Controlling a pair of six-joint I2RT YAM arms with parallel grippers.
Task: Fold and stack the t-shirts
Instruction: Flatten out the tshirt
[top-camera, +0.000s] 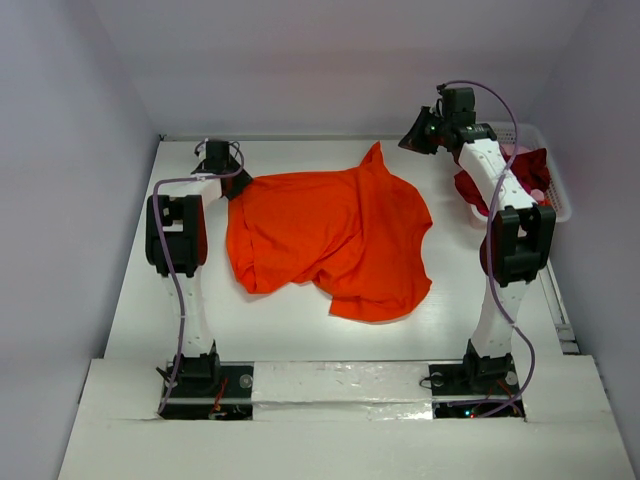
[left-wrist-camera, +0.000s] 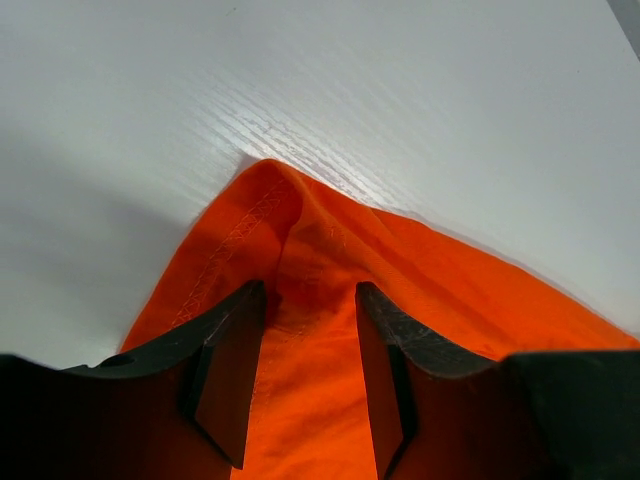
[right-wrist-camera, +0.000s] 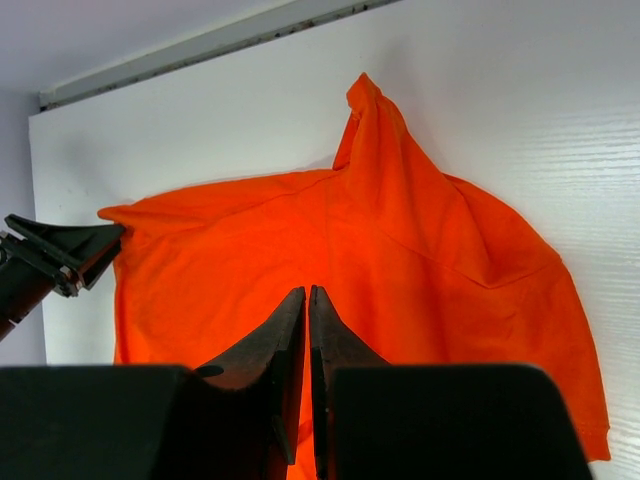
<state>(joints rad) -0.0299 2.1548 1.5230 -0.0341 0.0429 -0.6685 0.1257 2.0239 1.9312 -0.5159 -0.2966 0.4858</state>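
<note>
A bright orange t-shirt (top-camera: 330, 235) lies spread and rumpled across the middle of the table, with one peak of cloth pointing to the back. My left gripper (top-camera: 238, 186) is low at its back left corner. In the left wrist view that gripper (left-wrist-camera: 312, 290) is open, its jaws apart with the orange cloth (left-wrist-camera: 330, 230) lying between and under them. My right gripper (top-camera: 412, 140) hangs high at the back right, clear of the shirt. In the right wrist view it (right-wrist-camera: 307, 290) is shut on nothing above the orange t-shirt (right-wrist-camera: 400, 260). A dark red t-shirt (top-camera: 530, 168) hangs from the basket.
A white lattice basket (top-camera: 558, 200) stands at the right edge behind the right arm, holding the dark red cloth and a bit of pale pink (top-camera: 537, 193). White walls close in the back and both sides. Bare table (top-camera: 290, 330) shows in front of the shirt.
</note>
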